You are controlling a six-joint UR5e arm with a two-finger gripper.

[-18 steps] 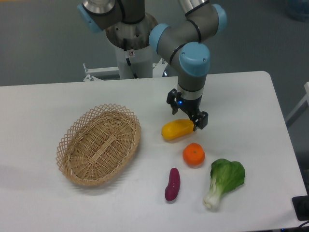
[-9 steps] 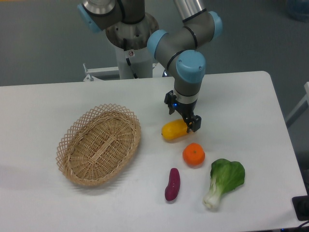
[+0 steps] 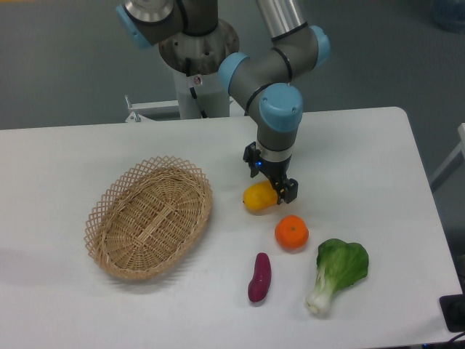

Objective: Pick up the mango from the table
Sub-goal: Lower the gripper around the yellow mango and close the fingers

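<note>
Taking the orange (image 3: 291,233) as the marker: nearest me, just toward the front and right of it, lies a leafy green vegetable (image 3: 338,273) with its white stalk end pointing at the front edge. To the front and left of the orange lies a purple sweet potato (image 3: 259,277), lengthwise, apart from both. Well off to the left of the orange sits an oval wicker basket (image 3: 149,217) on the white table (image 3: 65,160). Just behind the orange and a little left is the mango (image 3: 259,197), lying on the table, its right end hidden under the gripper (image 3: 272,183). The dark fingers come down on either side of that end; they stand open around the fruit and do not pinch it. Behind that rises the arm (image 3: 280,109), grey with blue caps, back to its base beyond the table
</note>
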